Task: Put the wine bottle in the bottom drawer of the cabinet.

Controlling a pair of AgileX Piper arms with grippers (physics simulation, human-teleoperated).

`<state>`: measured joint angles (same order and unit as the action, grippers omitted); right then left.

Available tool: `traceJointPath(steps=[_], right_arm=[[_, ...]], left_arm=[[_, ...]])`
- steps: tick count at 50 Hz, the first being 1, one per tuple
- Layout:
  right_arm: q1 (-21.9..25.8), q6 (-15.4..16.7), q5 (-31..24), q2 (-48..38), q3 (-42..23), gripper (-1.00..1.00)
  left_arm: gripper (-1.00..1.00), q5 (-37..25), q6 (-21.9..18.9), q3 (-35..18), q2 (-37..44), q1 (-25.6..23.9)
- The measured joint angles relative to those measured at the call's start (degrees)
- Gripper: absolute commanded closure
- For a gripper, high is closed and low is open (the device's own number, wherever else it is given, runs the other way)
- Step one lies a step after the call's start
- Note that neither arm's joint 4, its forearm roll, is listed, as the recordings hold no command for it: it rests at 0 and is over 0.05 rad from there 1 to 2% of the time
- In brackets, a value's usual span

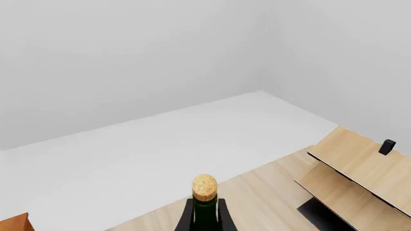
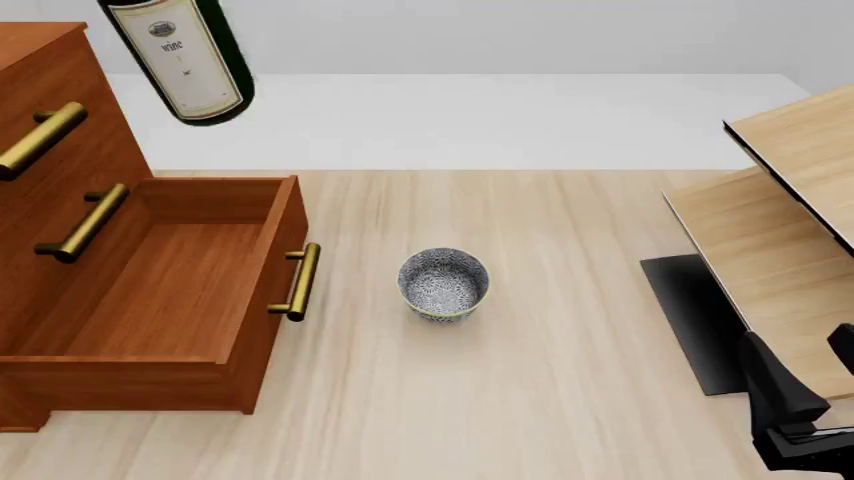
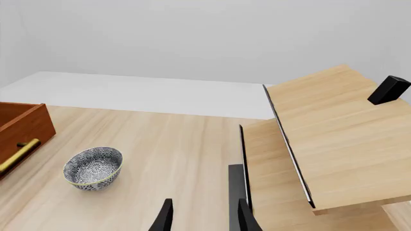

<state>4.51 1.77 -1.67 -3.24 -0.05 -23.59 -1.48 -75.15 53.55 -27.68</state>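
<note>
The left end effector (image 1: 207,219) is clenched around the neck of the wine bottle (image 2: 180,62), its dark fingers pressing either side just under the tan cork. The bottle hangs lifted high off the bench (image 2: 561,330), white label showing, above the far edge of the cabinet (image 2: 54,120). Below it the bottom drawer (image 2: 167,300) already stands pulled out and bare inside, so the opening and the pickup look done; lowering the bottle in and letting go remain. The right end effector (image 3: 202,216) rests released and idle, fingers parted, with a speckled bowl (image 2: 443,283) ahead of it and pale wood shelving (image 2: 787,220) beside it. Beyond the light wooden bench lie a white floor and plain grey walls.
</note>
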Motion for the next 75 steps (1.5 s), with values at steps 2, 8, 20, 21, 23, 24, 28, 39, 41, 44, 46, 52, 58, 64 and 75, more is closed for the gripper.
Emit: traceJointPath(steps=[2,8,20,21,23,24,28,39,41,44,46,52,58,64,75], right_arm=[[0.04,0.0,0.05,-0.05,0.0,-1.0],[0.2,-0.04,0.05,-0.09,0.0,-1.0],[0.58,-0.12,0.07,-0.17,0.0,-1.0],[0.6,-0.13,0.08,-0.19,0.0,-1.0],[0.64,-0.15,0.0,-0.13,0.0,-1.0],[0.66,-0.16,-0.04,-0.09,0.0,-1.0],[0.73,-0.21,0.03,-0.16,0.0,-1.0],[0.79,-0.35,-0.01,-0.12,0.0,-1.0],[0.79,-0.37,-0.06,-0.08,0.0,-1.0],[0.78,-0.42,-0.19,0.06,0.0,-1.0],[0.77,-0.44,-0.3,0.17,0.0,-1.0],[0.75,-0.49,-0.37,0.26,0.0,-1.0],[0.71,-0.53,-0.44,0.31,0.0,-1.0],[0.67,-0.57,-0.67,0.53,0.0,-1.0],[0.6,-0.61,-0.75,0.6,0.0,-1.0]], left_arm=[[1.0,-0.82,0.01,0.03,-0.58,0.46],[1.0,-3.06,-0.11,0.25,-2.2,1.8],[1.0,-5.91,-0.13,1.93,-5.33,3.92],[1.0,-6.03,-0.12,2.24,-5.62,4.03],[1.0,-6.2,-0.02,2.85,-6.18,4.38],[1.0,-6.25,0.02,3.19,-6.47,4.53],[1.0,-6.3,0.04,4.58,-7.58,4.98],[1.0,-5.45,-0.26,9.01,-9.94,6.48],[1.0,-5.24,-0.21,9.9,-10.34,6.73],[1.0,-4.95,-0.13,11.16,-10.89,6.96],[1.0,-4.74,-0.01,11.99,-11.21,7.14],[1.0,-4.19,0.34,14.24,-12.09,7.63],[1.0,-3.66,0.89,16.31,-12.81,8.06],[1.0,-3.16,1.4,18.05,-13.29,8.42],[1.0,-2.63,1.56,20.07,-13.95,8.99]])
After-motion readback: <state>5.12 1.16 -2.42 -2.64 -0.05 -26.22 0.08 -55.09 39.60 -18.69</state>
